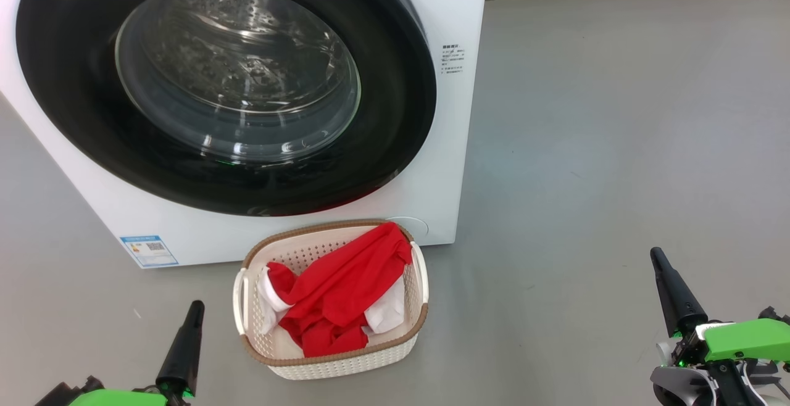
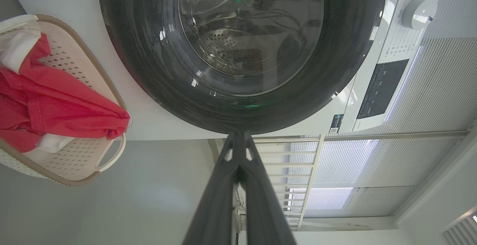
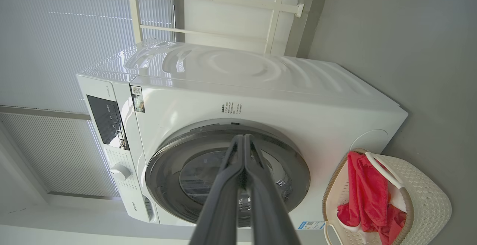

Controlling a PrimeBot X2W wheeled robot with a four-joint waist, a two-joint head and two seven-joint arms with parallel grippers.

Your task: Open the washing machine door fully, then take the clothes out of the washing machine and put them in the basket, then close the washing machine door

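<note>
The washing machine door (image 1: pixel 237 73), round, black-rimmed glass, looks shut; check its latch, your left gripper (image 1: pixel 195 310) and right gripper (image 1: pixel 658 259) below it, closed, empty.

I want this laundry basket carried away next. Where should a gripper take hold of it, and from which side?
On the basket, probably the left white loop handle, approached from the robot's left: it stands off the wall, leaving a gap for a finger, and no red clothes drape over it, unlike the far right corner.
</note>
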